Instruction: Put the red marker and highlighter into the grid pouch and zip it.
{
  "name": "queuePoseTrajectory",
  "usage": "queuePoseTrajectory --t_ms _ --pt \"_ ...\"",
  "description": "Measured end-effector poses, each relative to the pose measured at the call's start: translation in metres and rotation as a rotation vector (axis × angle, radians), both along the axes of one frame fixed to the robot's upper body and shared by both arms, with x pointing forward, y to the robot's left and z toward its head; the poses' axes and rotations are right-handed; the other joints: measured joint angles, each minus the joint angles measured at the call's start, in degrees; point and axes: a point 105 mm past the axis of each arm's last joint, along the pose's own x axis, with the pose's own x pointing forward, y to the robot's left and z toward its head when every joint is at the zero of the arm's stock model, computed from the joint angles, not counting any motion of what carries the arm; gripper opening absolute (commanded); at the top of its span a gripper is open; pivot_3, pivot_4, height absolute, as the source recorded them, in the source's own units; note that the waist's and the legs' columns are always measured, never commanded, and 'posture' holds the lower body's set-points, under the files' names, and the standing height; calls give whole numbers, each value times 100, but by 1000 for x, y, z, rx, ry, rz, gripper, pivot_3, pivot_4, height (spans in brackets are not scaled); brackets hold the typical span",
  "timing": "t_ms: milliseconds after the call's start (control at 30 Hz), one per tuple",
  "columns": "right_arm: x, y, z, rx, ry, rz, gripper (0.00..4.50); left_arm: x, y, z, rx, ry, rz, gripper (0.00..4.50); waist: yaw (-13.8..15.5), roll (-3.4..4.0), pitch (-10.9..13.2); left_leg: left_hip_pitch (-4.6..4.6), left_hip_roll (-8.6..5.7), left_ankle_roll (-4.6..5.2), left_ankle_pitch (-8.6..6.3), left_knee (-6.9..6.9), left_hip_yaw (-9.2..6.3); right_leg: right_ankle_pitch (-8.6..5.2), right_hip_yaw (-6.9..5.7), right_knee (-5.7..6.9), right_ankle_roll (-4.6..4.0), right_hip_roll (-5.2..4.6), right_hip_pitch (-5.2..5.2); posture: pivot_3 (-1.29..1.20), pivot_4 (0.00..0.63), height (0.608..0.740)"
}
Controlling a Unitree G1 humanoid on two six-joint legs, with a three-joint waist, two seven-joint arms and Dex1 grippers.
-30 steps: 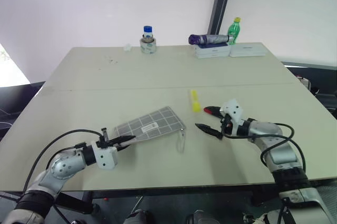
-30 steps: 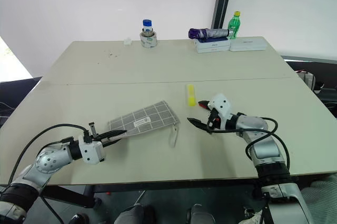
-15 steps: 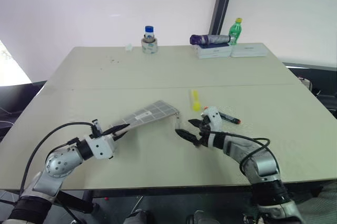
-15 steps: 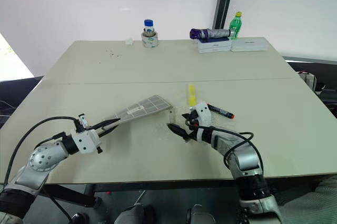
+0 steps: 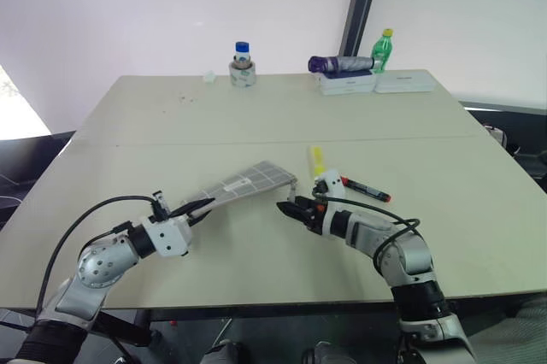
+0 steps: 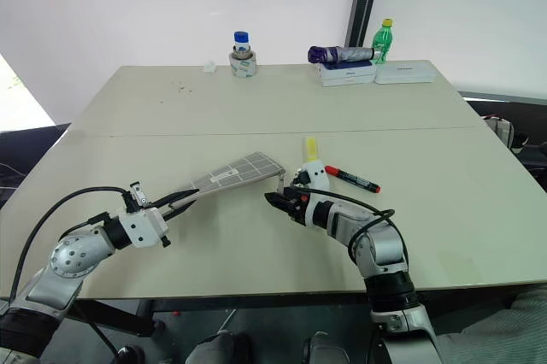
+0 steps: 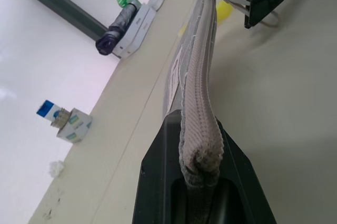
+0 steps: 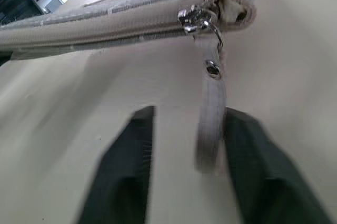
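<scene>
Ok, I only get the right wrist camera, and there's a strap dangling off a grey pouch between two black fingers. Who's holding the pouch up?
Observer: The left hand is shut on the grid pouch's other end, lifting that end off the table.
Operator: And where's the red marker?
Observer: The red marker lies on the table, not in the pouch, just to the right of the right hand.
Operator: And the yellow one?
Observer: The highlighter lies on the table too, close to the pouch's end with the strap.
</scene>
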Motion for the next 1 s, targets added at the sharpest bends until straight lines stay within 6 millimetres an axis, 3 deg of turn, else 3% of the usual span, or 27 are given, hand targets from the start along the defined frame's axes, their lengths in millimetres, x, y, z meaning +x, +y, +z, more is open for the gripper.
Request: queuePoseTrajectory --t_ms 33,233,400,667,867,1000 --pt "0 0 1 -1 -2 0 54 0 0 0 0 0 0 0 0 0 0 0 0 0 0 0 0 0 0 0 0 0 0 0 150 740" --pt "2 4 11 -79 -106 6 54 1 -1 -1 -3 6 8 0 -9 0 0 -1 0 0 0 -1 1 0 0 0 0 0 -3 0 150 740" --pt "-7 17 14 -395 -392 187 54 7 -4 -5 -18 17 52 0 -8 -2 0 -1 -1 -1 0 -1 2 -1 0 0 1 -1 -4 0 150 740" --pt "-10 54 38 -445 -653 332 54 11 -17 -1 -44 -4 52 0 -6 -3 1 -1 0 -28 17 0 4 0 0 1 1 4 -4 0 150 740" --pt "-20 73 35 -463 -737 465 54 11 -18 -4 -25 -9 59 0 3 -4 2 -1 0 -28 17 3 5 0 0 1 1 2 -3 0 150 740" --pt "-32 95 48 -460 -869 583 54 14 -21 -1 -47 -19 70 0 -4 -4 2 -1 2 -30 18 2 4 0 0 2 1 6 -4 0 150 740"
